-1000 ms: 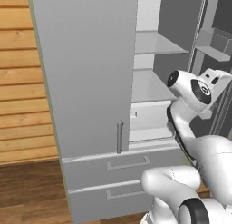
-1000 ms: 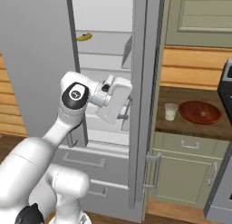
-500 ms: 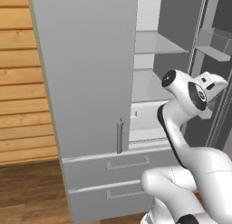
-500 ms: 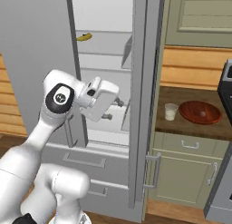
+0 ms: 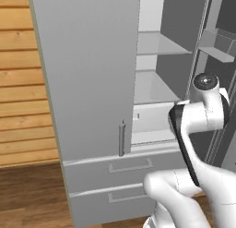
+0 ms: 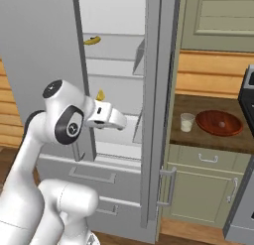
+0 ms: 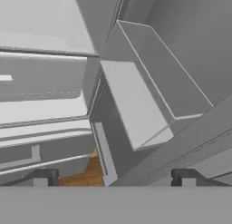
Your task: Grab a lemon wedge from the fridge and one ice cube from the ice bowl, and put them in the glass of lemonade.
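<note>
- Reaching for the lemon wedge (image 6: pixel 100 95) on the fridge (image 6: pixel 119 55) shelf, the wide-spread, empty fingers (image 7: pixel 44 175) could clip the open door.
- Nudging it backward risks losing it.

Fridge (image 6: pixel 44 40): top cut off by the frame edges in both base views, left side only in the right one. Lemon wedge (image 6: pixel 100 95): lower part hidden behind the arm's wrist. Banana (image 6: pixel 91 40): too small for detail. Ice bowl (image 6: pixel 219 123): contents too small to tell. Claw (image 7: pixel 115 177): fingertips (image 7: pixel 44 176) in view near the bottom of the hand view.
</note>
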